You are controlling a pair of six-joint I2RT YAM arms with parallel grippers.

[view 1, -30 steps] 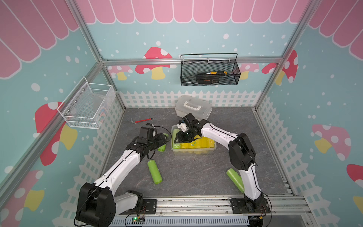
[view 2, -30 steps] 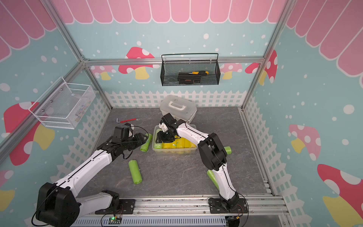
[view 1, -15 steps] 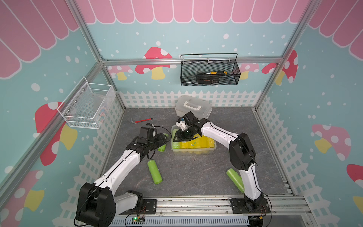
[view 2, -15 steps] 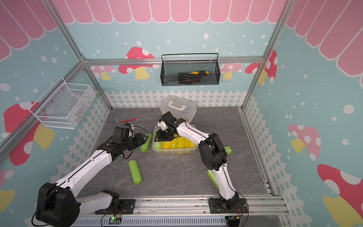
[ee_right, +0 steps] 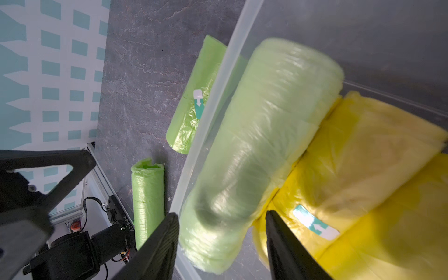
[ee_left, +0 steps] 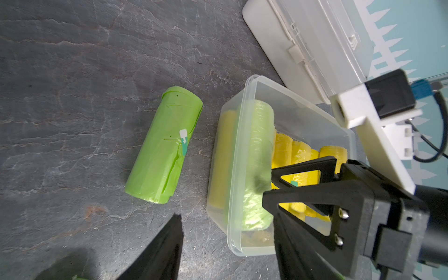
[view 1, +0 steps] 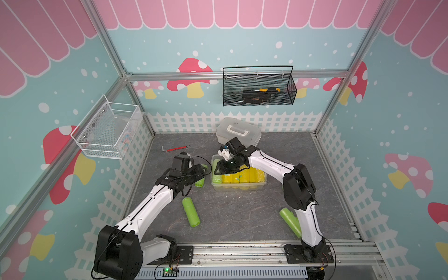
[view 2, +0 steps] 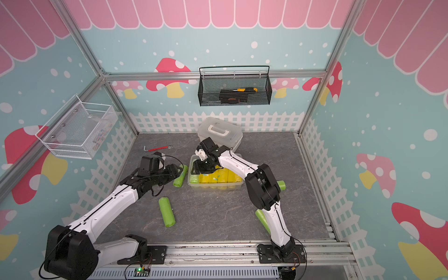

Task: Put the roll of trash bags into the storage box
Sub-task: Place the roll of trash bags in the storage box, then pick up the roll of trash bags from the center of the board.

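1. The right gripper [ee_right: 220, 213] hangs over the end of the storage box [ee_right: 223, 80]. Its jaws are apart, with one finger on each side of the near end of the roll of trash bags [ee_right: 261, 135]. The frame is smeared here, so pad contact cannot be confirmed.
2. The roll of trash bags (pale green) lies inside the storage box. It sits tight between the end wall and the first of the yellow rolls [ee_right: 363, 157].
3. The left gripper [view 1: 201, 171] is well above the table [view 1: 230, 218], just outside that same end wall. Its jaws are apart and hold nothing.
4. A loose green roll [ee_left: 164, 145] lies parallel to the end wall, with a strip of bare table between them.
5. For open room, there is broad bare table in front of the box. A second green roll [view 1: 191, 212] lies there, well apart from the box. The white case [view 1: 238, 132] stands just behind the rear rim.
6. View differences:
   - The left wrist view shows a label tab [ee_left: 183, 140] on the loose green roll.
   - In a top view, a green roll end [view 2: 281, 184] shows past the right arm [view 2: 261, 189], which neither wrist view covers.
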